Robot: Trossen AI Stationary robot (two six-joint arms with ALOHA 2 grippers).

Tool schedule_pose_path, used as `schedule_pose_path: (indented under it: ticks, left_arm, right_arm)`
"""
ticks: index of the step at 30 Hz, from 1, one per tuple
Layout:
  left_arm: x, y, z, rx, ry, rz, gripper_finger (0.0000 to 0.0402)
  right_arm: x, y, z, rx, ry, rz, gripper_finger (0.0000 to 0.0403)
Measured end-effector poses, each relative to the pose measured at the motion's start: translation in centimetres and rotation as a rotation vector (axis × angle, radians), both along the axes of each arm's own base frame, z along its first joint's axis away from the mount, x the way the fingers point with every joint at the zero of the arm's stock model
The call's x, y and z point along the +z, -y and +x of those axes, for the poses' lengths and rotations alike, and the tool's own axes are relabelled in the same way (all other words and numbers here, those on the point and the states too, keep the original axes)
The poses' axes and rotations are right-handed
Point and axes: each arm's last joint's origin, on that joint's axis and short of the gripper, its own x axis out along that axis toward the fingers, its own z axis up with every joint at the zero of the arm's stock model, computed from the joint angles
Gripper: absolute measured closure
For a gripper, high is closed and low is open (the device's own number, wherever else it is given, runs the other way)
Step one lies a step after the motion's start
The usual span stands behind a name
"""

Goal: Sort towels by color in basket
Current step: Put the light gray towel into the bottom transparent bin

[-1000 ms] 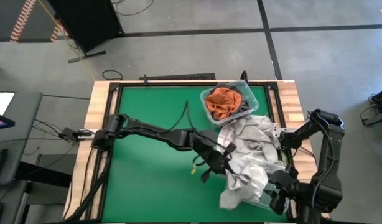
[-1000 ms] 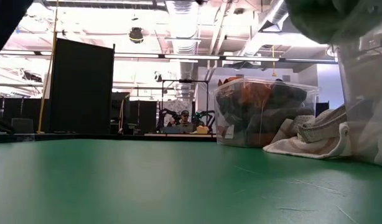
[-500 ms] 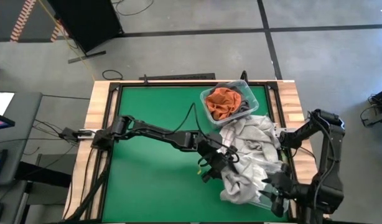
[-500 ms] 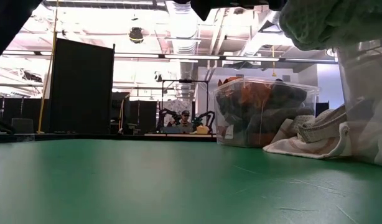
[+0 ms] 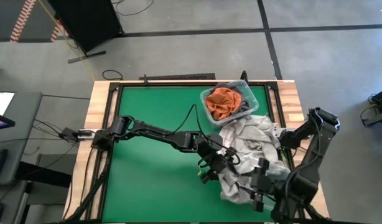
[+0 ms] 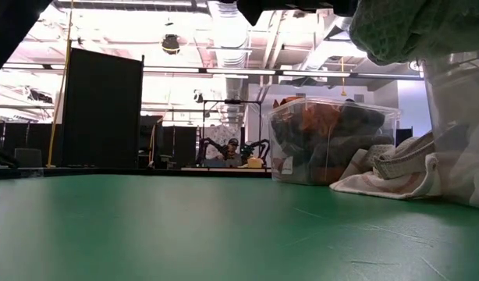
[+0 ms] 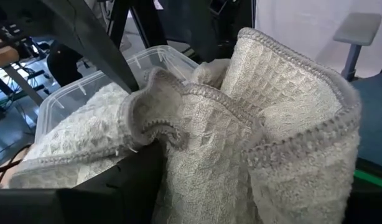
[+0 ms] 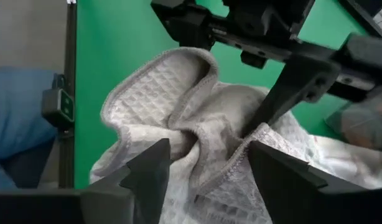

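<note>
A heap of white and pale grey towels (image 5: 248, 152) lies over the clear basket (image 7: 85, 93) at the table's near right. A second clear bin (image 5: 227, 102) at the far side holds a rust orange towel (image 5: 221, 102) and a dark one (image 5: 244, 102). My left gripper (image 5: 217, 163) reaches from the left to the heap's left side and stands open, with a white waffle towel (image 7: 259, 137) bulging between its fingers. My right gripper (image 8: 206, 168) hovers open over the heap's near part (image 5: 258, 186), pointing down at the same towel. My left gripper is open. One of its fingers (image 8: 275, 99) pokes into a fold (image 8: 241, 134) of the white waffle towel, coming nearly level from the table's left. The towel rests on the heap, slack. My right gripper's fingers stand on either side of the towel's hemmed edge (image 8: 197, 134); whether they touch it I cannot tell.
The green table (image 5: 153, 112) lies bare to the left of the heap. In the low view a towel's end (image 6: 388, 168) rests on the table between the far bin (image 6: 333, 140) and the near basket (image 6: 458, 117). A person sits in the room far behind.
My left gripper has opened and let go of the white towel, sinking a little. The towel's hanging near end has slumped back onto the heap. My right gripper has swung toward the table's left, over the heap, and has rolled its wrist.
</note>
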Motion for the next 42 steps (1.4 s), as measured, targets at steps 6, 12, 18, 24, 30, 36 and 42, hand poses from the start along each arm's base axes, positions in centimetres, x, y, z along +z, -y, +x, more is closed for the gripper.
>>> schedule_pose_path:
  ticks: [6, 12, 18, 24, 30, 36, 42]
  left_arm:
    - [-0.1, 0.0, -0.1, -0.003, -0.009, 0.011, 0.0142]
    - [-0.2, -0.1, 0.0, 0.024, -0.012, 0.027, 0.0142]
    - [-0.2, -0.1, 0.0, 0.028, -0.007, 0.031, 0.0142]
    - [-0.2, -0.1, 0.0, 0.034, -0.007, 0.032, 0.0143]
    - [-0.3, -0.1, 0.0, 0.035, -0.015, 0.035, 0.0143]
    - [-0.6, 0.0, -0.2, 0.027, -0.034, 0.065, 0.0143]
    - [-0.5, 0.4, -0.5, 0.018, -0.049, 0.067, 0.0143]
  right_arm:
    - [0.1, 0.5, 1.2, -0.003, -0.007, -0.003, 0.0107]
    - [0.4, -0.6, 1.5, 0.044, 0.025, 0.099, 0.0065]
    - [0.5, -1.6, 2.1, 0.110, 0.065, 0.101, 0.0058]
    - [-2.5, -1.4, 3.9, 0.067, -0.048, -0.020, 0.0055]
    - [-3.8, -0.5, 4.7, 0.039, -0.150, -0.090, 0.0059]
    - [-3.9, -0.1, 4.5, 0.018, -0.175, -0.106, 0.0101]
    - [-4.0, -0.1, 3.8, -0.008, -0.211, -0.089, 0.0181]
